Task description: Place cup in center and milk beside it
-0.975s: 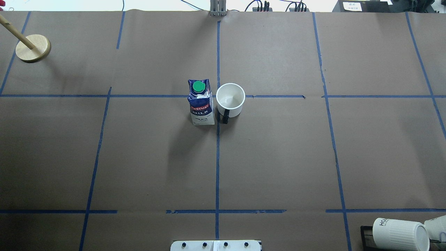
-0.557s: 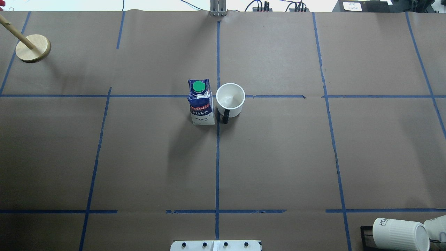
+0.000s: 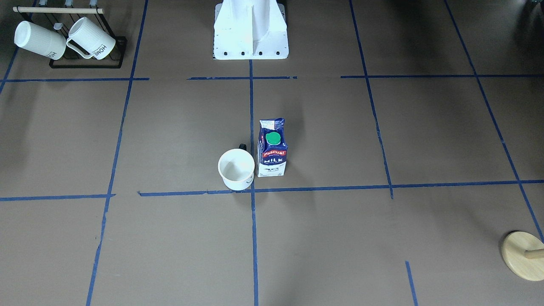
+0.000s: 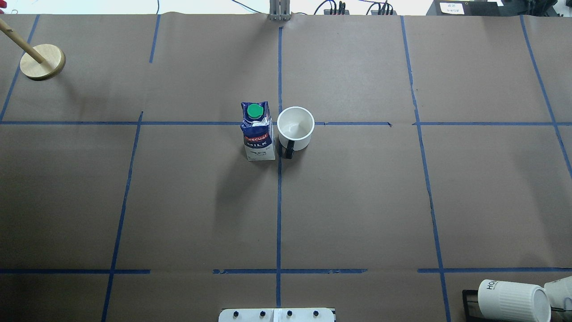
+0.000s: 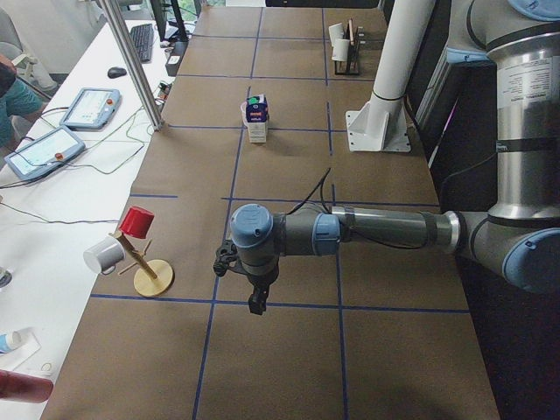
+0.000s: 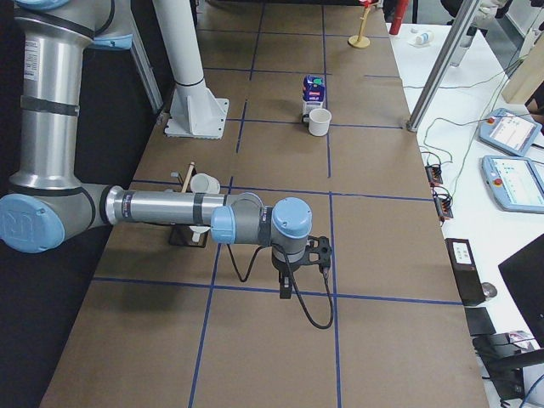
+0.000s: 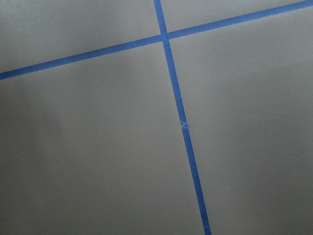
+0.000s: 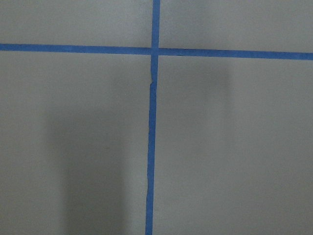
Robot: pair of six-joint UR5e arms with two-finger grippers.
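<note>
The white cup (image 4: 295, 129) stands upright just right of the center tape crossing (image 4: 279, 123), with its black handle toward the robot. The milk carton (image 4: 258, 132) stands upright right beside it, on the crossing's left. Both also show in the front view: cup (image 3: 236, 170), carton (image 3: 272, 148). Neither gripper is near them. My left gripper (image 5: 254, 302) hangs over the table's left end and my right gripper (image 6: 286, 289) over its right end. They show only in the side views, and both are open. Both wrist views show only brown paper and blue tape.
A black rack with two ribbed "HOME" mugs (image 3: 63, 40) stands at the near right corner by the robot base (image 3: 250, 29). A wooden stand (image 4: 42, 61) sits at the far left corner and holds a red cup (image 5: 136, 221) and a white one.
</note>
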